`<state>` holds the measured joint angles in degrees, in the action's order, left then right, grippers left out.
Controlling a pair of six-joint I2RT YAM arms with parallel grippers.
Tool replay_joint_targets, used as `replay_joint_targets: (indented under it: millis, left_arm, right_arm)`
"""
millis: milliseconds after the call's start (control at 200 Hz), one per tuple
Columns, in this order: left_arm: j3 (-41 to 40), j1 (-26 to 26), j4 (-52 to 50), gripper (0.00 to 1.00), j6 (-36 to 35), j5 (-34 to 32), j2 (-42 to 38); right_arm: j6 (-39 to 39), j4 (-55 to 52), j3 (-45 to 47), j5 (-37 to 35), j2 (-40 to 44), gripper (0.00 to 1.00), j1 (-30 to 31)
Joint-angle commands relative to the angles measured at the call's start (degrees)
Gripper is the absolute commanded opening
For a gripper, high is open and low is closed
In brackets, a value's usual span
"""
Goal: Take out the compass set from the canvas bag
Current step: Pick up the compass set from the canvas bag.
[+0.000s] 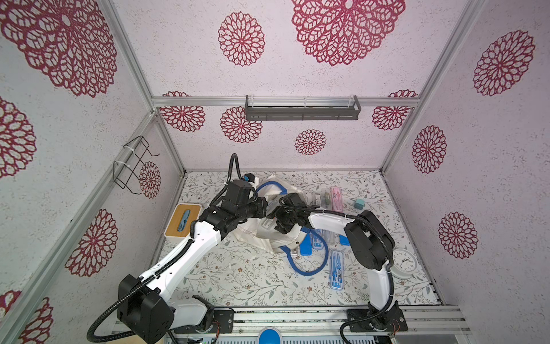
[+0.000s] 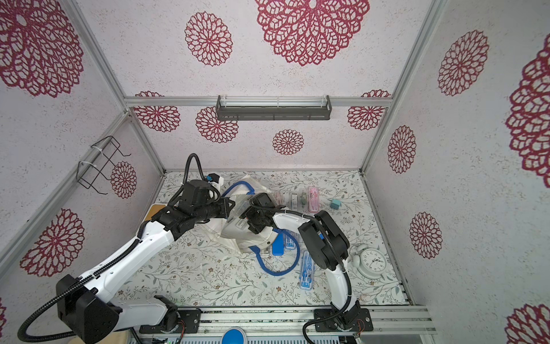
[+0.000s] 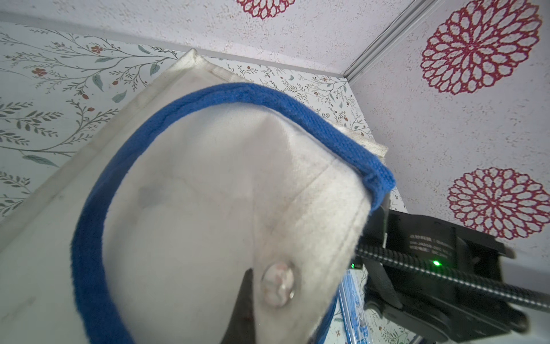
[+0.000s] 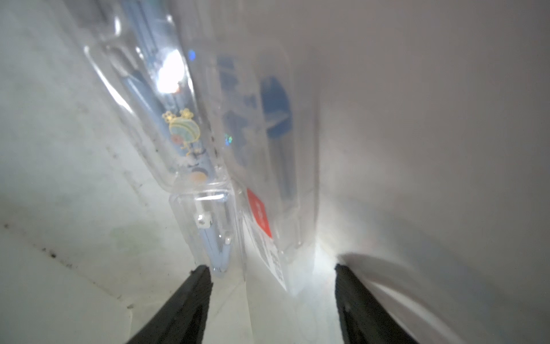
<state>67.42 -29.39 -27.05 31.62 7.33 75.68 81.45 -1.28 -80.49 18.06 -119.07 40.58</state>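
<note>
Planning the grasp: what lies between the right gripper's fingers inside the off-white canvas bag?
Right wrist view: ends of clear plastic cases, at the open right gripper's tips.

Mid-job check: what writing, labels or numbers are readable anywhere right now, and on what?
No text can be read.
Red sticker on the clear case inside the canvas bag: white marks, blurred.
White barcode label under it: blurred.
Black box with the green light, left wrist view: grey print, too small.
Clock dial: numerals too small.
</note>
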Motion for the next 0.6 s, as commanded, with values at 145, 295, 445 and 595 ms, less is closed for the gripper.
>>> replay_joint_targets:
  millis: [145, 295, 445, 595]
  left_arm:
    - [1.0, -1.0, 1.8, 0.0, 1.3, 1.7, -0.5]
    - [0.1, -1.2, 2.1, 0.0, 1.8, 2.3, -1.2]
    - [-0.5, -1.2, 1.9, 0.0, 2.2, 2.6, -1.8]
    - [-0.8, -1.2, 1.7, 0.0, 2.5, 2.7, -2.5]
  right_arm:
    - [1.9, 6.7, -0.9, -1.2, -3.6, 0.53, -1.5]
    - [2.1, 12.3, -1.7, -1.3, -5.1, 0.46, -1.5]
    - [1.6, 13.4, -2.9, -1.5, -6.0, 0.34, -1.6]
    - [1.7, 16.7, -1.5, -2.8, -4.8, 0.35, -1.6]
